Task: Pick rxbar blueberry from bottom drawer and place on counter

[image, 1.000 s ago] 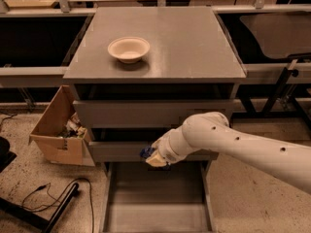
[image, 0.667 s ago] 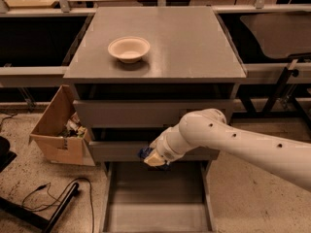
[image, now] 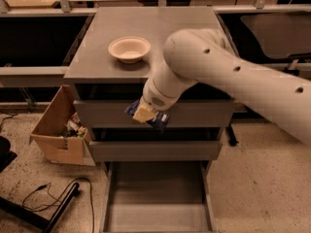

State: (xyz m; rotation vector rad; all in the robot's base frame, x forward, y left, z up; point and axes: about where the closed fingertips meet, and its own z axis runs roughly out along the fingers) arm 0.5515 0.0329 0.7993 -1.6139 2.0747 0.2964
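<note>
My gripper (image: 144, 114) hangs at the end of the white arm, in front of the top drawer face and just below the counter's front edge. It is shut on the rxbar blueberry (image: 158, 121), whose dark navy wrapper sticks out on both sides of the pale fingers (image: 142, 113). The bottom drawer (image: 158, 218) is pulled open below, and its grey floor shows nothing on it. The counter (image: 160, 25) is the flat grey top of the cabinet. The arm covers its right front part.
A beige bowl (image: 129, 49) sits on the counter's left front part. An open cardboard box (image: 57, 127) with clutter stands on the floor left of the cabinet. Black cables (image: 58, 198) lie on the floor at lower left. Dark bins flank the cabinet.
The arm has lifted the bar from in front of the middle drawer up to the top drawer's face, close under the counter edge, and now fills more of the view.
</note>
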